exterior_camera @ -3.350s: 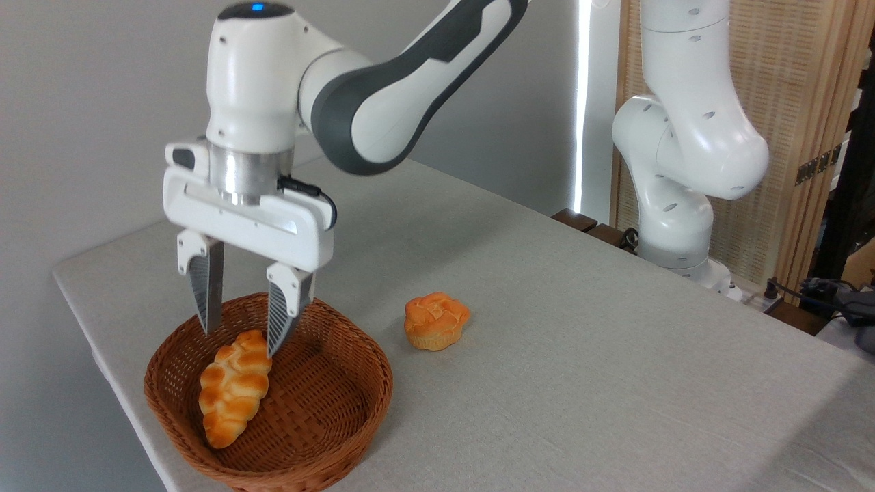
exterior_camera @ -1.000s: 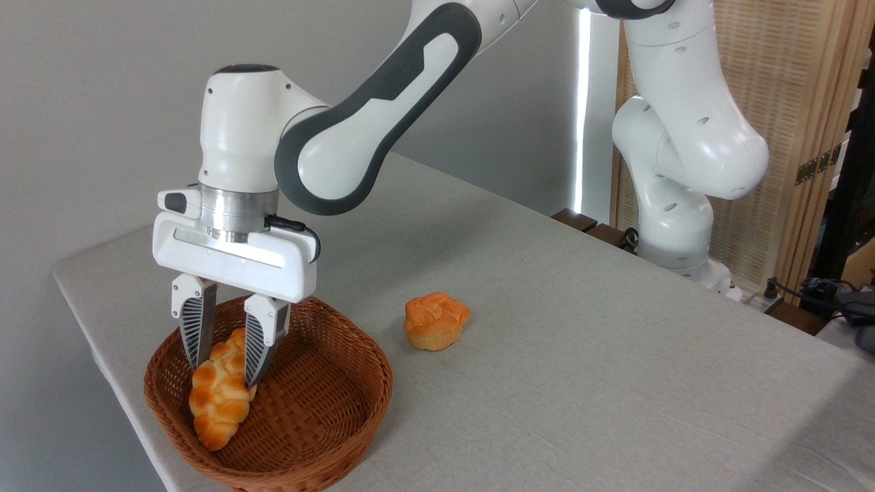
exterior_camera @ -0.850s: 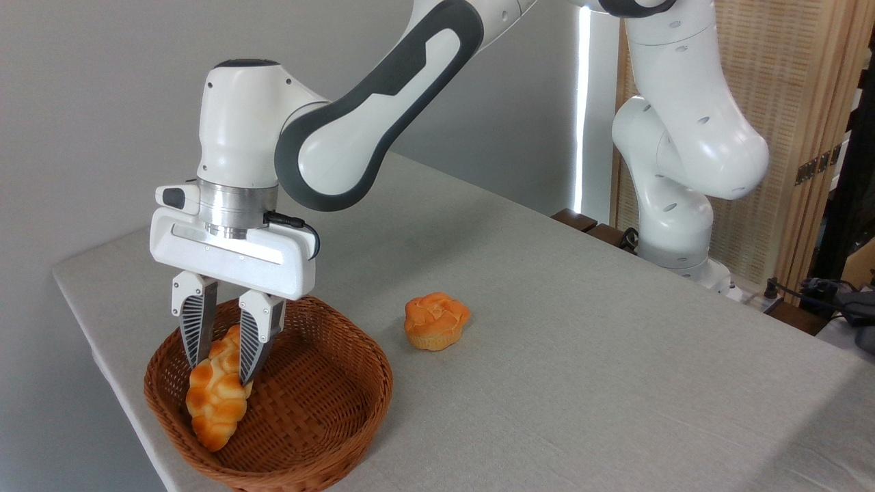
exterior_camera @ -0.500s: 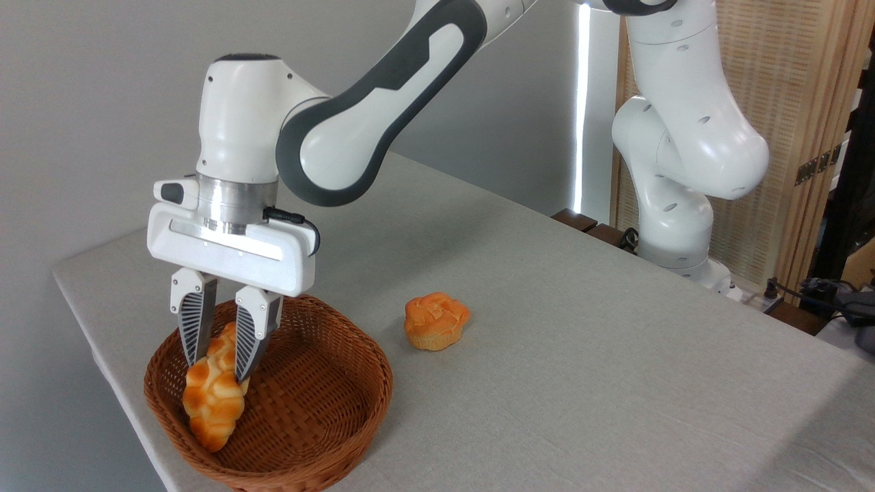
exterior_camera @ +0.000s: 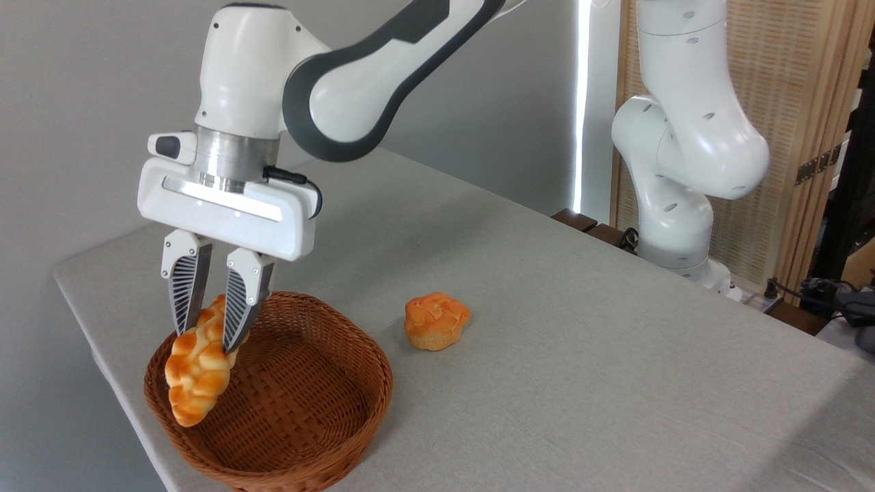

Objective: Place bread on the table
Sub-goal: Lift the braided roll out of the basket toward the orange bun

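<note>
The bread [exterior_camera: 193, 374], a golden braided loaf, hangs tilted above the left side of the brown wicker basket [exterior_camera: 301, 403]. My gripper [exterior_camera: 205, 333] is shut on its upper end, and the two ribbed fingers [exterior_camera: 236, 307] pinch it from either side. The loaf's lower tip dangles near the basket's left rim, clear of the basket floor. The table [exterior_camera: 560, 369] with its light grey cloth stretches to the right and behind.
A round orange muffin-like bun [exterior_camera: 435, 320] sits on the cloth to the right of the basket. The arm's white base [exterior_camera: 673, 225] stands at the table's far right edge. The table's left edge lies close beside the basket.
My gripper came down open over the loaf, shut on it, and has since risen and drifted slightly left, lifting the bread off the basket floor.
</note>
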### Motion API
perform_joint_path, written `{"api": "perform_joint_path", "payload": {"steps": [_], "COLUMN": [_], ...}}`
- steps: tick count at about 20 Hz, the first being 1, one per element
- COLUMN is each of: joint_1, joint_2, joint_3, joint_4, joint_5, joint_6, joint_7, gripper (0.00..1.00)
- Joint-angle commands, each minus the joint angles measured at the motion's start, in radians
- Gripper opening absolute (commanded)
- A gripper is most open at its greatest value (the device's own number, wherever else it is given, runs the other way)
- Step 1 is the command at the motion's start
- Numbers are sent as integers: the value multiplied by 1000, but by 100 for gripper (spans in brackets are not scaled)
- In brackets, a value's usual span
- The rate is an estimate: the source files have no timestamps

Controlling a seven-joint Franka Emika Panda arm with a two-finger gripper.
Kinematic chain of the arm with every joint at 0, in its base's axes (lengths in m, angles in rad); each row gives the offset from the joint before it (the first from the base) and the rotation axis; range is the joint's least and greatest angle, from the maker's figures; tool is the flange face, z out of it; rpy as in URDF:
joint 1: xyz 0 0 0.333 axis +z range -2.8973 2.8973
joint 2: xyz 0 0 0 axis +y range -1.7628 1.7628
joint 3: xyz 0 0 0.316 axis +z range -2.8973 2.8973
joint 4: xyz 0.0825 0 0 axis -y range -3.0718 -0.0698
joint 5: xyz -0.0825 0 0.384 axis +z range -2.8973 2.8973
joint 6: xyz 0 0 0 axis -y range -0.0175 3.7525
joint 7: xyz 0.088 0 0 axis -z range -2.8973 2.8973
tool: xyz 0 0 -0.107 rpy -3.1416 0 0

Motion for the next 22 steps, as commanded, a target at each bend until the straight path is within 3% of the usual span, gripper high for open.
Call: {"api": "perform_joint_path", "payload": {"steps": [1, 5, 9, 15, 20, 22], "joint_1": [-5, -7, -10, -15, -19, -50], "joint_2": [-62, -114, -213, -330, -398, -402], "joint_3": [5, -1, -3, -3, -6, -6], "joint_4": [-11, -34, -81, -124, -184, -209], "joint_5": [14, 6, -121, -250, -314, -321], "joint_6": [-66, -130, -248, -501, -629, -658], "joint_7": [6, 81, 278, 562, 690, 708], "gripper": [48, 48, 48, 48, 49, 50]}}
